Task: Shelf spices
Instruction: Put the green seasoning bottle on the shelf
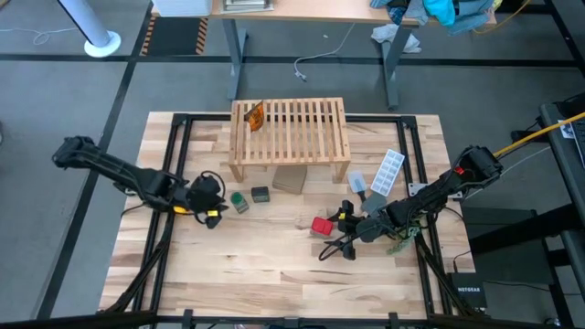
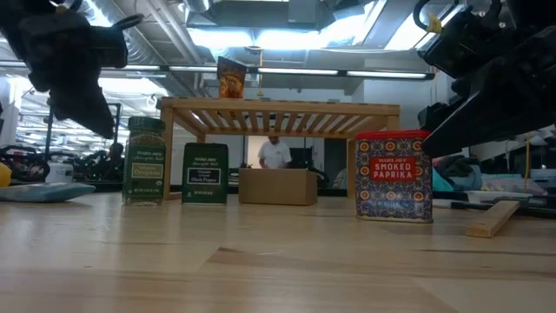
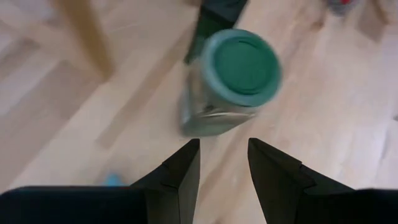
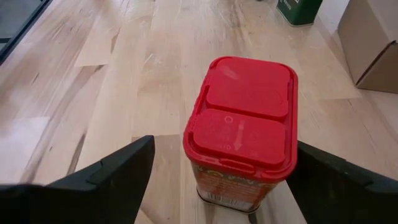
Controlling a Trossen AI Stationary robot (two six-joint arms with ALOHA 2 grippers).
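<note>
The red jar [image 4: 241,134] stands upright on the table, and my open right gripper [image 4: 224,144] has one finger on either side of it without touching. In the high view that gripper [image 1: 336,230] is just right of the jar [image 1: 322,226]. My left gripper [image 3: 224,152] is open, a short way from the green round jar [image 3: 235,78], which stands beside the dark jar [image 1: 260,194] in front of the shelf [image 1: 288,132]. The orange packet [image 1: 255,115] stands on the slatted top near the shelf's far left corner.
A cardboard box [image 1: 290,179] sits under the shelf's near edge. A white ice-cube tray [image 1: 390,172] lies right of the shelf. A small wood block [image 1: 304,221] lies just right of the red jar. The near half of the table [image 1: 265,274] is bare planks.
</note>
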